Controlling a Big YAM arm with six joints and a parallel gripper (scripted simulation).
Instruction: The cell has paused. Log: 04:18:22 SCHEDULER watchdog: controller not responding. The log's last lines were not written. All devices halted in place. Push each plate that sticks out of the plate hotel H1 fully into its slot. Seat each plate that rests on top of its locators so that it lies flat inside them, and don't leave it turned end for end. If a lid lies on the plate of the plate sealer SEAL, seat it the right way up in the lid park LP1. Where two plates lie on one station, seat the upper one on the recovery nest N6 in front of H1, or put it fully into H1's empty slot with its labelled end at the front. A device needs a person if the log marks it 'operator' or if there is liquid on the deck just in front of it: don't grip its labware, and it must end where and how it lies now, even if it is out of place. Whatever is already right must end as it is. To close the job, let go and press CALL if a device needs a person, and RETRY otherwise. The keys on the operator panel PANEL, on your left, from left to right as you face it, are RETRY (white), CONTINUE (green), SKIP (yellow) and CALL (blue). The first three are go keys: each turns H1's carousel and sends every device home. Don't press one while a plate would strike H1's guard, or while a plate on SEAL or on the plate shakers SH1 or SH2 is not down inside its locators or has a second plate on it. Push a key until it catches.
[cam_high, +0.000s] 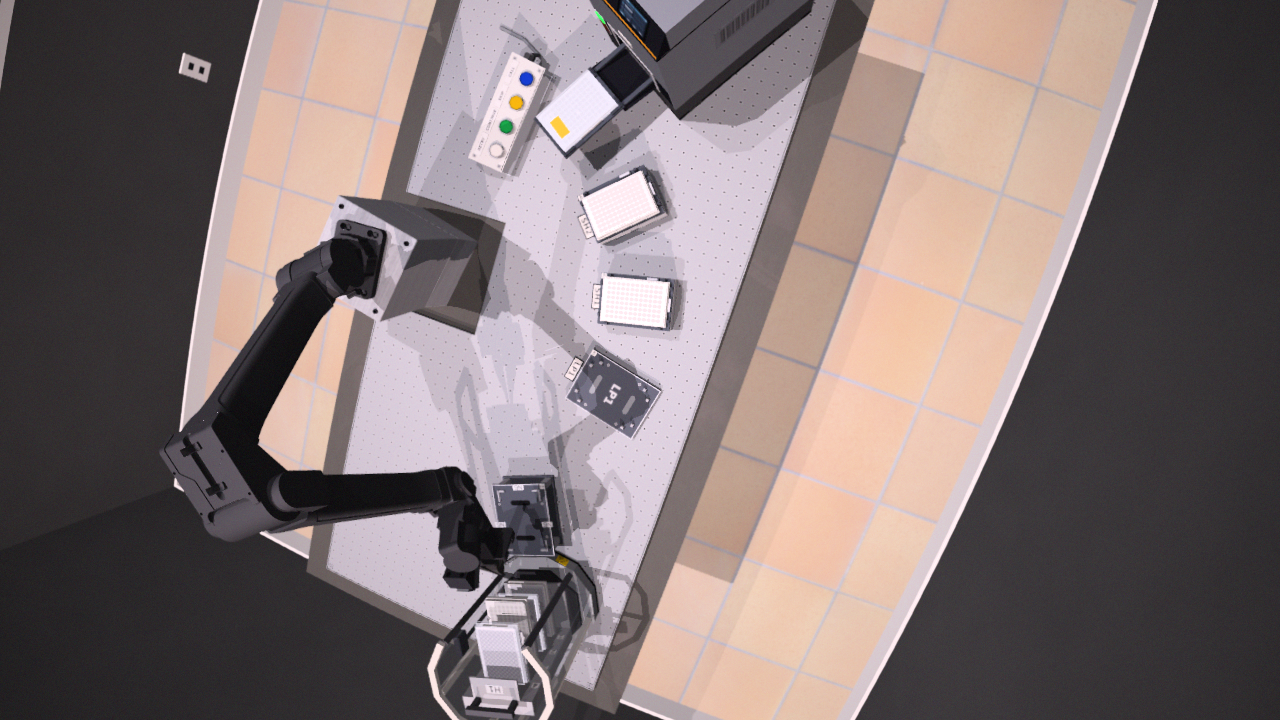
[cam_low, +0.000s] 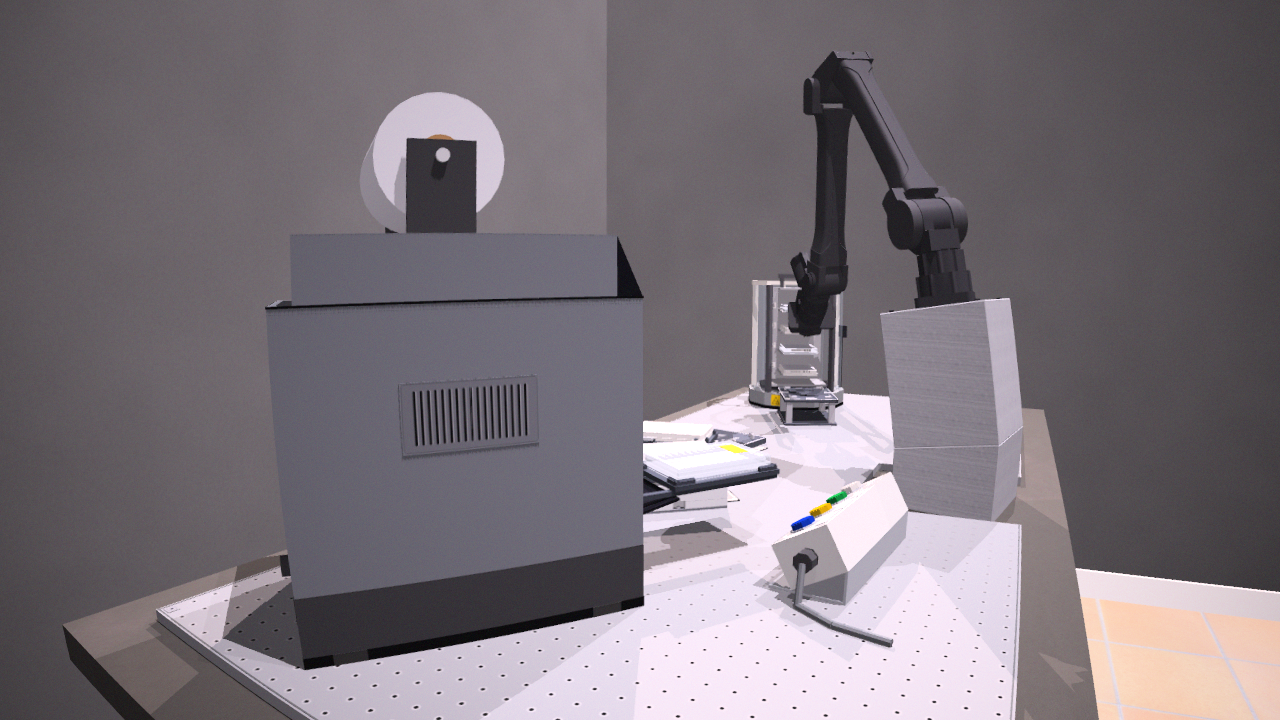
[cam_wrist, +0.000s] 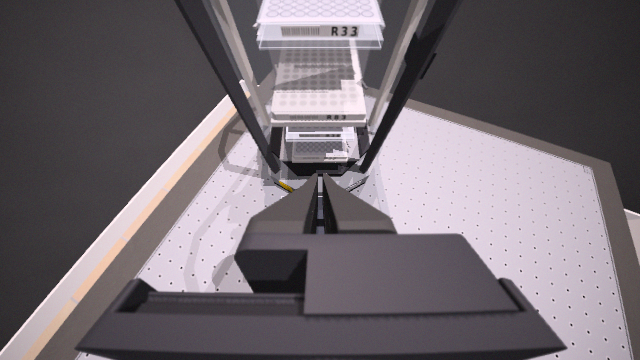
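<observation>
The plate hotel H1 (cam_high: 512, 626) stands at the near end of the deck and also shows in the side view (cam_low: 796, 344). My gripper (cam_wrist: 320, 179) (cam_high: 497, 542) (cam_low: 799, 313) is shut and empty. It hovers just in front of H1's open face, above the dark recovery nest N6 (cam_high: 528, 514), about level with the upper shelves. In the wrist view a plate labelled R33 (cam_wrist: 320, 22) sits on an upper shelf with its labelled end towards me. Two more plates (cam_wrist: 318, 102) (cam_wrist: 320, 146) lie on shelves below it. I cannot tell how far any of them sticks out.
The lid park LP1 (cam_high: 614, 391) is bare. Two white plates lie on the shakers (cam_high: 635, 300) (cam_high: 620, 204); the farther one looks skewed. The sealer SEAL (cam_high: 707, 35) has a white piece with a yellow mark (cam_high: 580, 109) on its tray. PANEL (cam_high: 507, 111) is at the far left.
</observation>
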